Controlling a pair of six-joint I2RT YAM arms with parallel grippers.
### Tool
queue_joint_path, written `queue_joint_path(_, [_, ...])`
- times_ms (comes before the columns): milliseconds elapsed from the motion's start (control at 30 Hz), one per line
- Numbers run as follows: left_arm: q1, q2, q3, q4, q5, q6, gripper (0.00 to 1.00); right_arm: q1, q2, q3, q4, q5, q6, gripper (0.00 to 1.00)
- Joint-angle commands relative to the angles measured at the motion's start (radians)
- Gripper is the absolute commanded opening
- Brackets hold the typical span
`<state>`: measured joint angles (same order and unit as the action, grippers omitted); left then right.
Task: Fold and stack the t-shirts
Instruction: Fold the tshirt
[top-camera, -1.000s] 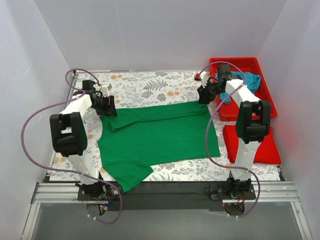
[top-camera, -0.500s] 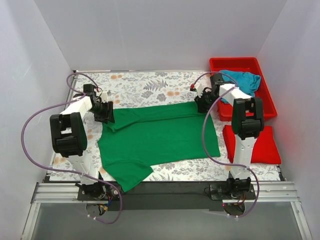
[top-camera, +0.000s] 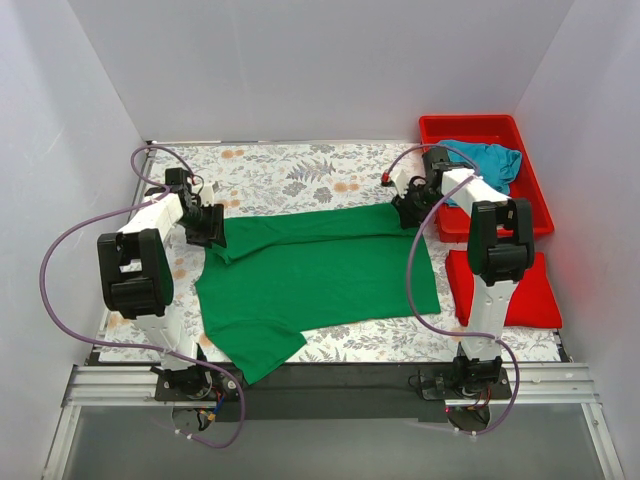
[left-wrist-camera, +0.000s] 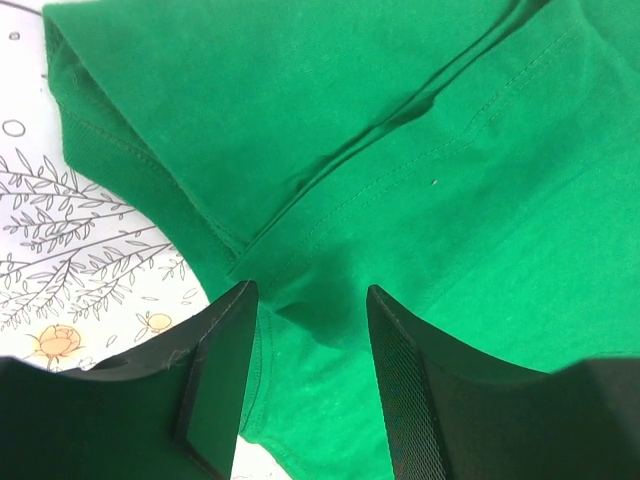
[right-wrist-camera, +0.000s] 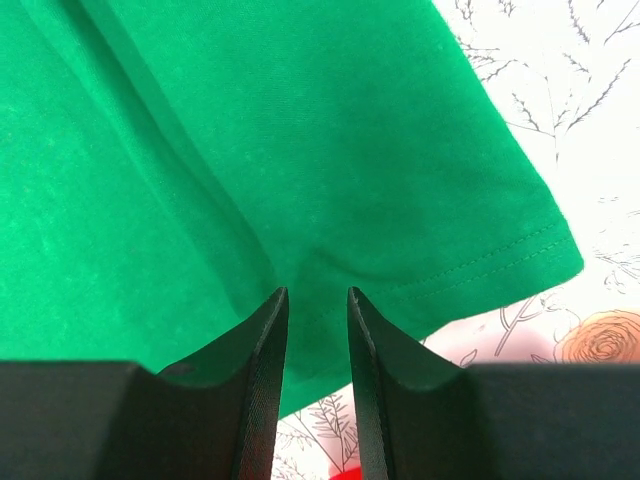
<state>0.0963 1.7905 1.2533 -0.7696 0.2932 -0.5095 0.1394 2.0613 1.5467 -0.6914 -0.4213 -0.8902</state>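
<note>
Both arms at the far corners of the green t-shirt, set to lift that edge for a fold.

Left gripper (top-camera: 207, 225) sits over the shirt's far-left corner by the sleeve seam, jaws apart with cloth bunched and shadowed between them. We can tell it's not grasping the fabric, as the fingertips are in plain view above the cloth. The green t-shirt (top-camera: 320, 275) lies spread mid-table (top-camera: 300, 165), far edge already doubled over and one sleeve trailing off the near edge. Right gripper (top-camera: 412, 207) is at the far-right sleeve hem, jaws nearly together with a pucker running into the gap, but we read it as open over the hem. We judge matching corners give an even lift. The teal t-shirt (top-camera: 490, 158) waits crumpled in the red tub (top-camera: 480, 128), partly hidden behind the right arm. A flat red piece (top-camera: 520, 295) lies nearer; we can't tell what it is.
</note>
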Motion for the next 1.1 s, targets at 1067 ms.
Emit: queue_joint_path(1067, [0.002, -0.068, 0.014, -0.030, -0.031, -0.044, 0.30, 0.035, -0.061, 0.138, -0.073, -0.155, 0.088, 0.38])
